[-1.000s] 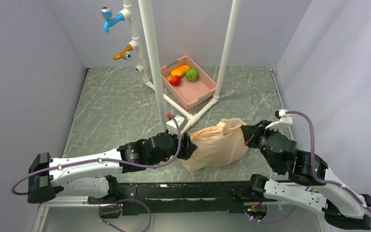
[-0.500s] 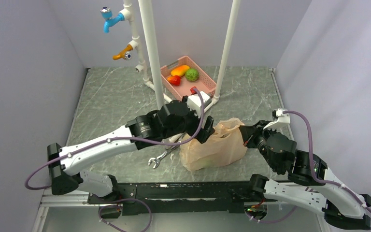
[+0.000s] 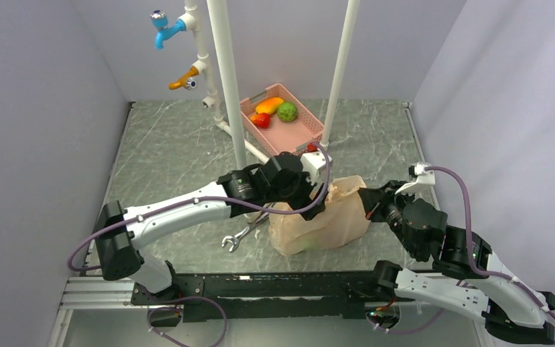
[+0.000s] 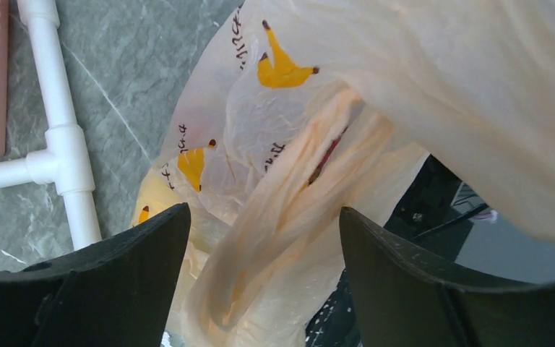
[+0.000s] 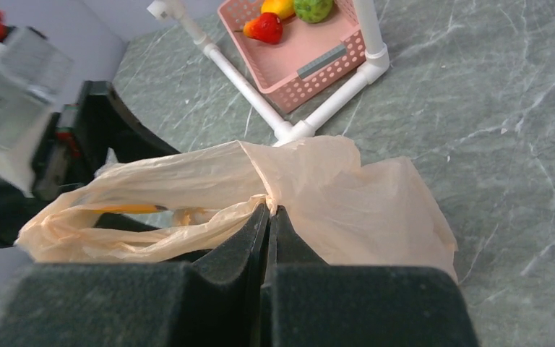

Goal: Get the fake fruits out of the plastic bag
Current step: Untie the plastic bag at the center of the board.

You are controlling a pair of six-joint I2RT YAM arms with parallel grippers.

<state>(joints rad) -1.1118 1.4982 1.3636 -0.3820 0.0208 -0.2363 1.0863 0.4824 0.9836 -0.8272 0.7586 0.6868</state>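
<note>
The plastic bag (image 3: 329, 220), thin peach film with yellow banana prints, stands crumpled at the table's near middle. My left gripper (image 3: 311, 204) hangs over its top left. In the left wrist view its jaws are open (image 4: 264, 213), with a loose fold and handle of the bag (image 4: 289, 217) between them and touching neither finger. My right gripper (image 5: 269, 211) is shut on the bag's right rim (image 5: 347, 195) and holds it up. The fake fruits are hidden inside the bag. Only a thin red streak (image 4: 327, 153) shows in the bag's mouth.
A metal wrench (image 3: 242, 235) lies on the table left of the bag. A white pipe frame (image 3: 233, 94) stands behind it. The pink basket (image 3: 300, 141) at the back holds a red, an orange and a green toy fruit.
My left arm has swung from the bag's left side up and over its top, and its jaws have opened. The wrench has come into view. The right gripper has kept its hold.
</note>
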